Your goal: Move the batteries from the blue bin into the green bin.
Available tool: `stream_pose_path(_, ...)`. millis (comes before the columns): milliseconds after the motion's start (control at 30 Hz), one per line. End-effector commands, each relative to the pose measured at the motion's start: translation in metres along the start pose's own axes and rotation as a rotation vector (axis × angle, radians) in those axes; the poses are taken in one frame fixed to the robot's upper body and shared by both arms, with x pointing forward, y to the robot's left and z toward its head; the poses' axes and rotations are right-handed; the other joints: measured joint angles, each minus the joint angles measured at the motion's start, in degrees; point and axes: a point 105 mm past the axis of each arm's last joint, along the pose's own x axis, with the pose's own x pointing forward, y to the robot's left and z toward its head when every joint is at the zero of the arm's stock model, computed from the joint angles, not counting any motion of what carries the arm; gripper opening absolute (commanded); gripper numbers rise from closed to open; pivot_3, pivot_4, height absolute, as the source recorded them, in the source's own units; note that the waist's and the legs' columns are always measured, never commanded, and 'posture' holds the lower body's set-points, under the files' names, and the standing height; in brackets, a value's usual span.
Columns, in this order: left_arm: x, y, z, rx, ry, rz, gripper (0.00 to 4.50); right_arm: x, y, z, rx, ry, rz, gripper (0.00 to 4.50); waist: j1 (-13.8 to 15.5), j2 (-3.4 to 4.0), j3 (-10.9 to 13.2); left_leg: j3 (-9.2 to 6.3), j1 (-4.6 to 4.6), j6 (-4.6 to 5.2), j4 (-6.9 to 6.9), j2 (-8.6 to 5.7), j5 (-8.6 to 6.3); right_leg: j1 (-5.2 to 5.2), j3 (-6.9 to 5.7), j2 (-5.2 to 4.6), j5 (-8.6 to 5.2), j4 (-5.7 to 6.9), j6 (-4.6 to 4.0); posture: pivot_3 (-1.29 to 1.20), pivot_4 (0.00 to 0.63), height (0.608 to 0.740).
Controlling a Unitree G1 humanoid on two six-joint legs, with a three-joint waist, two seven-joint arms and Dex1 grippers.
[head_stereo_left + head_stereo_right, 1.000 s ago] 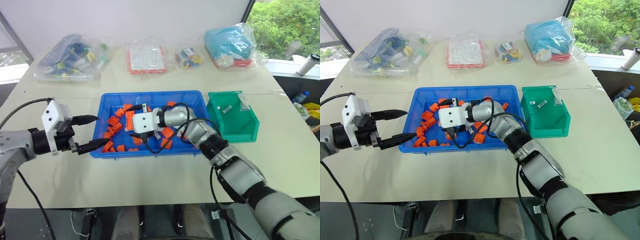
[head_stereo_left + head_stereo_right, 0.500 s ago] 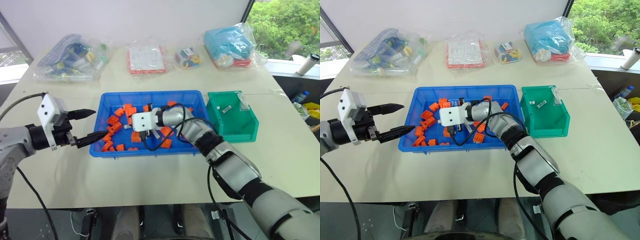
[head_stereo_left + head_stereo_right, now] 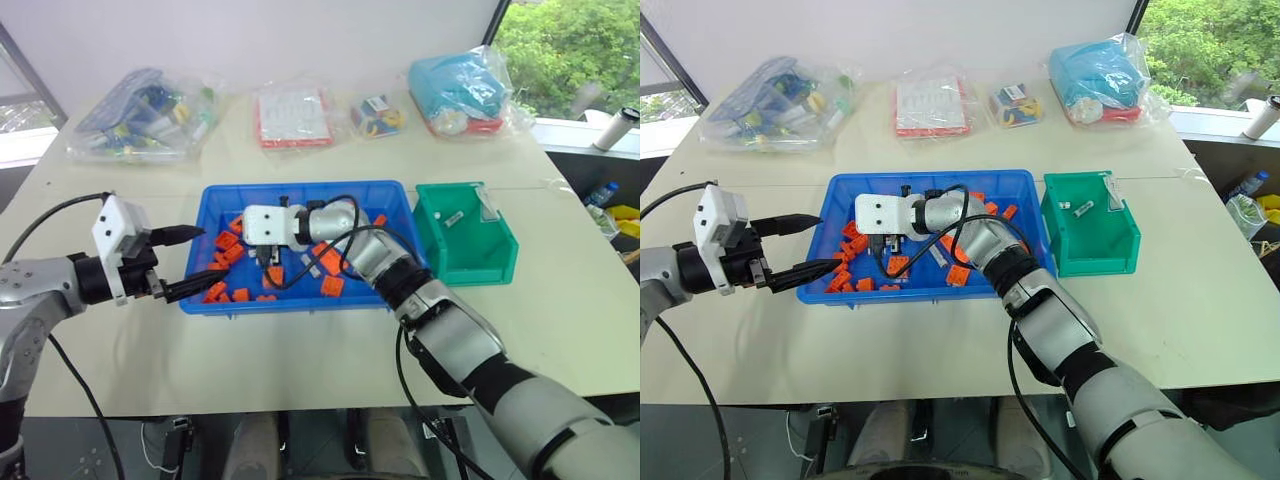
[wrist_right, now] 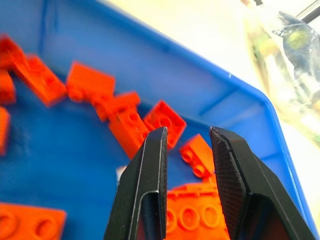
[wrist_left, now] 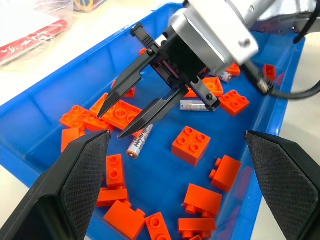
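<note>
- The right gripper point(image 5: 131, 116) is reached across into the left half of the blue bin point(image 3: 390, 190), pointing leftward and slightly down, with its tips hanging just above the bin floor.
- Its two black fingers point(image 4: 150, 190) are drawn close with a narrow gap between them; nothing is clamped between them.
- One battery point(image 5: 140, 140), a thin silver-white cylinder with printed lettering, lies flat on the blue floor just beneath the right gripper's tips, not held.
- A second battery point(image 5: 196, 105) lies flat further right in the bin, beside the gripper body.
- Orange blocks point(image 5: 190, 145) lie scattered around both batteries, most of them toward the left and near side of the bin.
- The left gripper point(image 3: 190, 262) is held level with its fingertips over the bin's left end, pointing right, with its fingers spread wide and empty.
- The green bin point(image 3: 497, 262) stands just beside the blue bin's right end; a small silver-white cylinder point(image 3: 454, 217) lies inside it.
- Clear bags of parts point(image 3: 143, 115) lie along the far side of the table point(image 3: 120, 370).
</note>
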Motion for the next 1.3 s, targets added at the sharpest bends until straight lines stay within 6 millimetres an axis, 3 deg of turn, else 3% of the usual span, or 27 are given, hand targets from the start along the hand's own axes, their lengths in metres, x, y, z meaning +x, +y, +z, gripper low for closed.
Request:
stream_pose_path(33,0.001,-0.005,0.007,0.023,-0.021,-0.019,4.50,-0.001,0.006,0.016,0.045,-0.039,0.071,1.36,0.0,0.00,0.0,-0.01,0.00,0.00,0.00,0.00,0.00,0.00,0.00,0.00,0.00,0.01,0.00,0.00,0.150,0.737)
stream_pose_path(200,0.002,-0.003,0.009,0.028,-0.026,-0.017,4.50,0.004,0.020,0.012,0.162,0.027,0.180,1.36,0.0,0.00,0.0,-0.01,0.00,0.00,0.00,0.00,0.00,0.00,-0.01,0.01,0.00,0.01,0.00,0.00,0.150,0.737)
stream_pose_path(400,0.001,-0.002,0.011,0.034,-0.028,-0.005,4.50,0.005,0.014,-0.002,0.266,0.089,0.121,1.36,0.0,-0.01,0.0,-0.01,0.00,0.00,0.00,-0.01,0.00,-0.01,-0.02,0.00,0.00,0.01,0.00,0.00,0.150,0.737)
stream_pose_path(933,0.001,0.000,0.011,0.038,-0.040,0.007,4.50,0.005,0.008,-0.027,0.274,0.177,0.074,1.36,-0.1,0.00,0.0,-0.01,-0.01,0.00,-0.02,-0.01,0.00,-0.03,-0.02,0.01,0.00,0.01,0.00,0.00,0.150,0.737)
stream_pose_path(1300,0.003,-0.001,0.010,0.038,-0.043,0.008,4.50,-0.001,-0.009,-0.029,0.292,0.174,0.016,1.36,-0.1,0.00,0.0,-0.01,-0.01,-0.01,-0.03,-0.01,0.00,-0.03,-0.02,0.00,0.00,0.01,0.00,0.00,0.150,0.737)
